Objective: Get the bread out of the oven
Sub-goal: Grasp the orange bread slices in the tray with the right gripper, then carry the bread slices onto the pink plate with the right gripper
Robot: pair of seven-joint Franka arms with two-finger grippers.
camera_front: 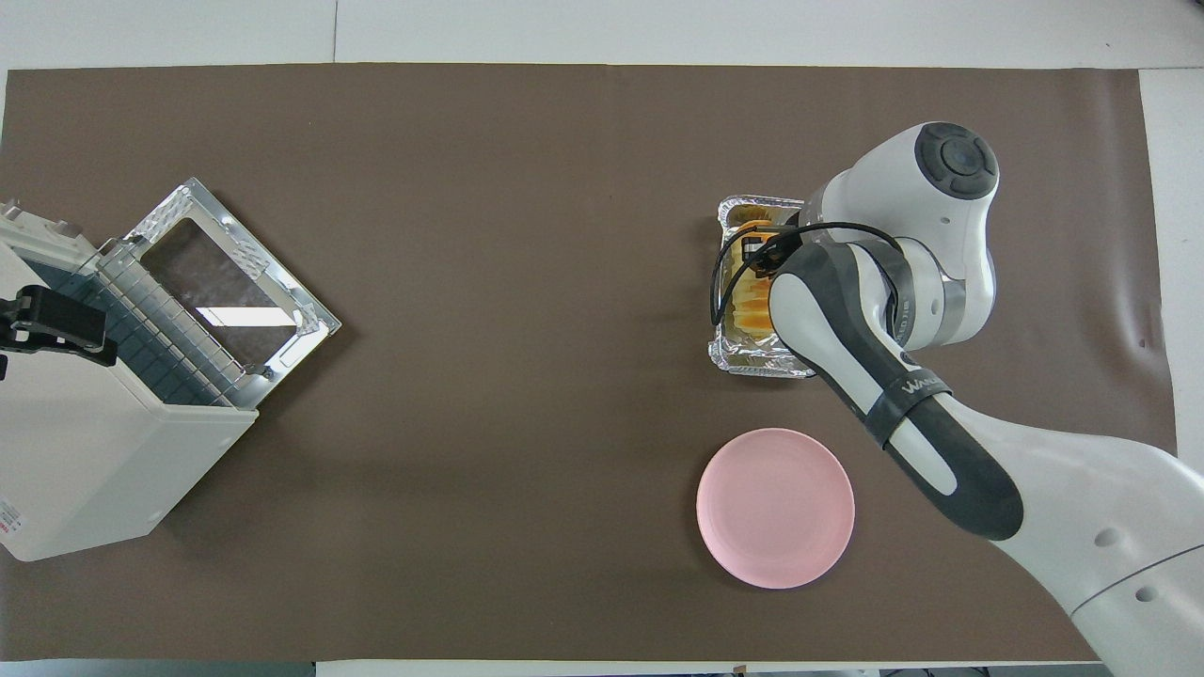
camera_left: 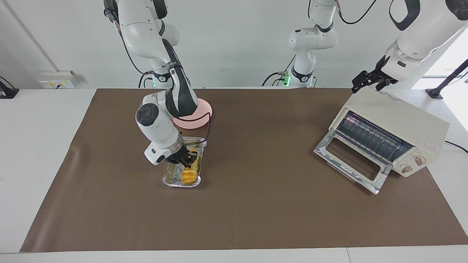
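Note:
The bread [camera_left: 189, 176], a ridged golden-yellow loaf, lies in a crinkled foil tray [camera_left: 170, 179] on the brown mat, toward the right arm's end of the table. My right gripper [camera_left: 188, 160] is down in the tray with its fingers shut on the bread [camera_front: 748, 310]; the hand hides part of the loaf. The cream-white oven [camera_left: 391, 124] stands at the left arm's end, its glass door [camera_left: 351, 160] dropped open and its rack bare. My left gripper [camera_left: 371, 82] hangs open over the oven's top and waits.
A pink plate [camera_left: 193, 115] sits nearer to the robots than the foil tray [camera_front: 752, 362], partly covered by the right arm. A third arm [camera_left: 310, 40] stands at the table's robot end. The brown mat [camera_left: 256, 204] covers most of the table.

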